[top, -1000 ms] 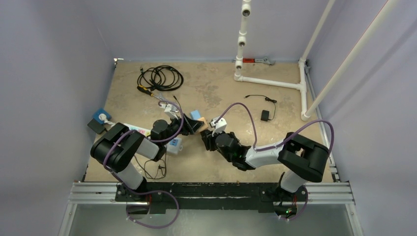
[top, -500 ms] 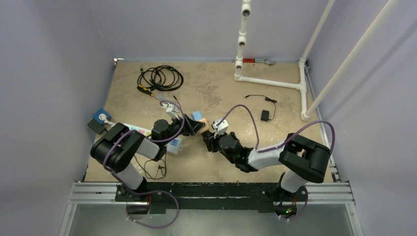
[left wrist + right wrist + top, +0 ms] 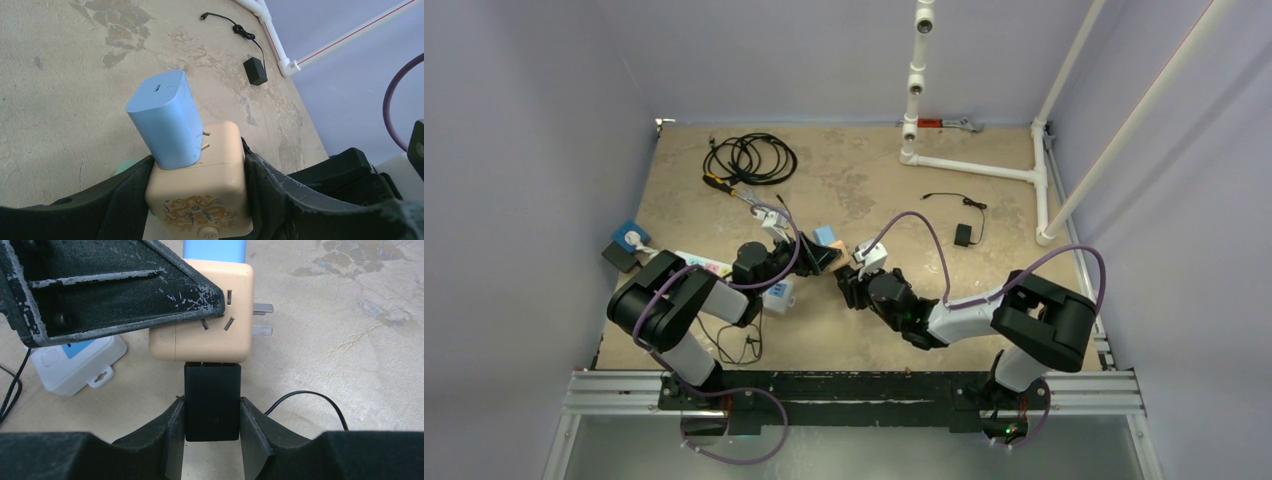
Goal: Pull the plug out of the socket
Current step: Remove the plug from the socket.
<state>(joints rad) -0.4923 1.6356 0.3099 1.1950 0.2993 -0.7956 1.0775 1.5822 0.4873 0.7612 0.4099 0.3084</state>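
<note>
A beige cube socket (image 3: 200, 185) with a dragon print sits clamped between my left gripper's (image 3: 197, 165) two black fingers. A blue charger (image 3: 165, 120) stands in its upper face, tilted, with its two prongs partly showing. In the right wrist view a black plug (image 3: 211, 400) is seated in the socket's (image 3: 210, 335) near face. My right gripper (image 3: 211, 412) is shut on that plug, one pad against each side. From above, both grippers meet at the socket (image 3: 832, 258) in mid-table.
A white box with a blue label (image 3: 75, 362) lies just left of the socket. A thin black wire (image 3: 305, 400) curls on the table to the right. Farther off are a coiled black cable (image 3: 749, 157), a small black adapter (image 3: 963, 234) and a white pipe frame (image 3: 974, 167).
My right wrist has shifted slightly left, towards the socket. The left arm and the socket have stayed in place, and both grips are unchanged.
</note>
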